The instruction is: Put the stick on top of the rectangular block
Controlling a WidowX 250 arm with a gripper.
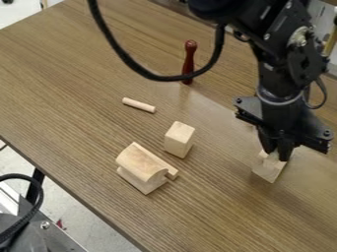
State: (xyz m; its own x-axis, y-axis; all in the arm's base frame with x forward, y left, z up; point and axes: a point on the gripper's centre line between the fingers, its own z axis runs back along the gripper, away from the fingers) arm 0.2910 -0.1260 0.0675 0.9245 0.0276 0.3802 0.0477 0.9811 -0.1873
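One round wooden stick [139, 105] lies on the table [72, 74], near the rectangular block [179, 140]; the gripper [276, 154] is down at a pale wooden block [267, 171], and I cannot tell whether its jaws grip anything; opening the jaws over that block probably comes next.

From my place I see the table [66, 74] with a streaked wood grain, smooth, with a soft shine in places. The stick [138, 105] looks like plain wood, smooth and matt. The rectangular block [179, 140] and the arched block [140, 165] seem to me also bare wood, without gloss. The dark red turned piece [189, 55] is glossy, like lacquered. My gripper [277, 152] has a mostly matt black body, with shinier metal screws.
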